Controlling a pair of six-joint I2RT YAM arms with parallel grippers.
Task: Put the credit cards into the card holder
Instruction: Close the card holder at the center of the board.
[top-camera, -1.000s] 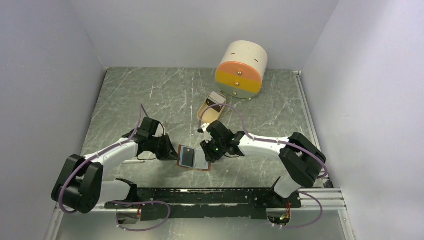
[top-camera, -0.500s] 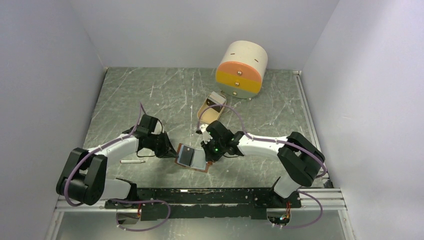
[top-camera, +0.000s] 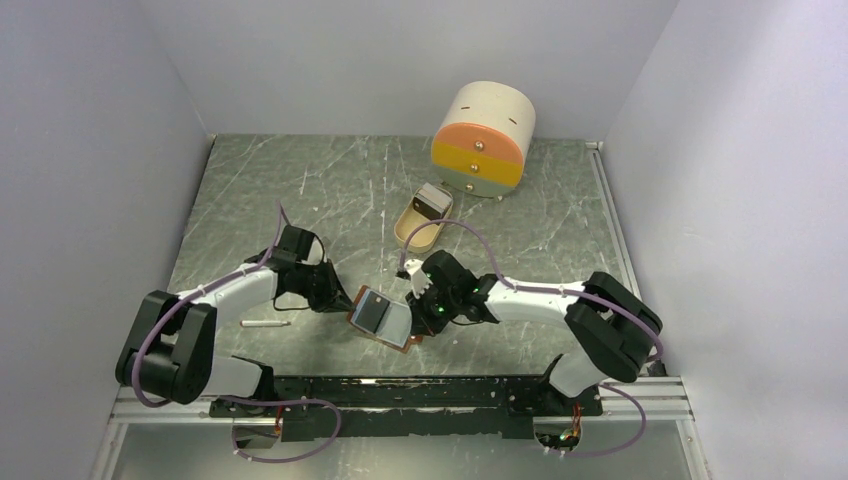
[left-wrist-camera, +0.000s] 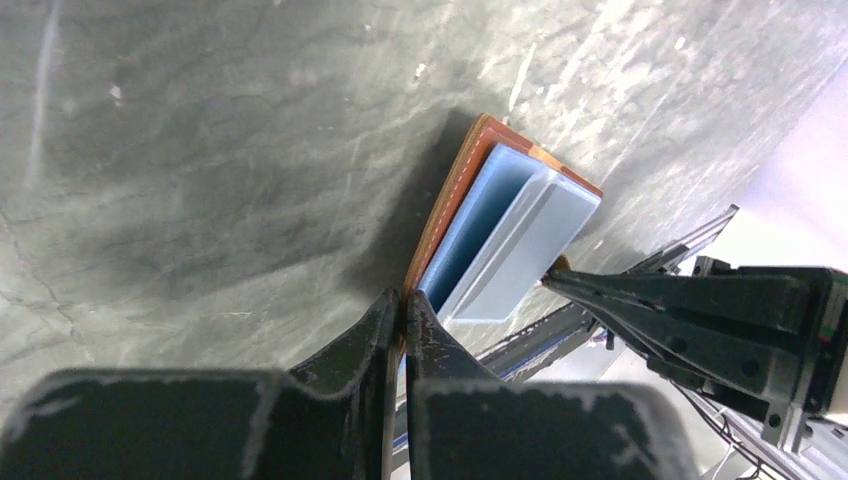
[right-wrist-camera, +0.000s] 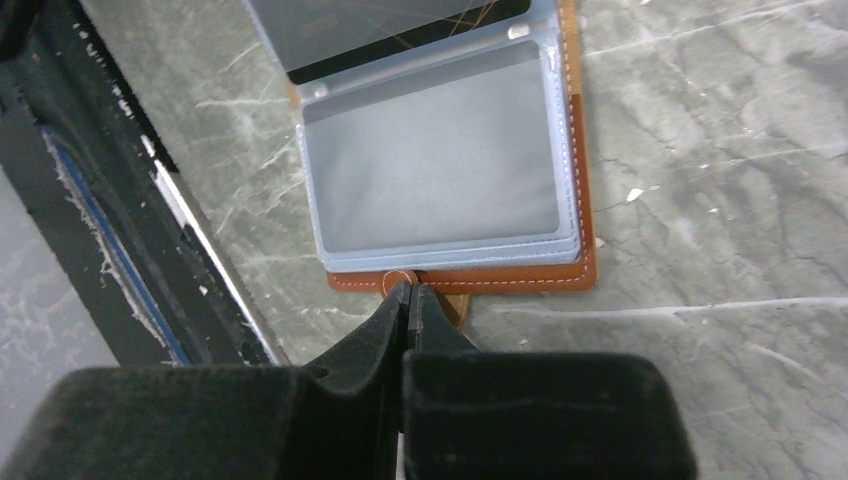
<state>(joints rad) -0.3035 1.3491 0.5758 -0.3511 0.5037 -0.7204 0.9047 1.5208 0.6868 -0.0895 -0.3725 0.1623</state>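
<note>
The tan card holder lies open between my arms, its clear pockets facing up. A dark credit card sits in the far pocket. My left gripper is shut on the holder's leather edge, which it holds raised off the table. My right gripper is shut at the opposite edge, its tips pinched at the snap tab. More credit cards rest in the beige tray.
The beige oval tray stands behind the holder, with the round cream-and-orange drawer box further back. A thin white stick lies left of the holder. The black base rail runs along the near edge.
My right gripper has closed at the holder's tab. The holder has turned slightly and its left side is still held up by my left gripper.
</note>
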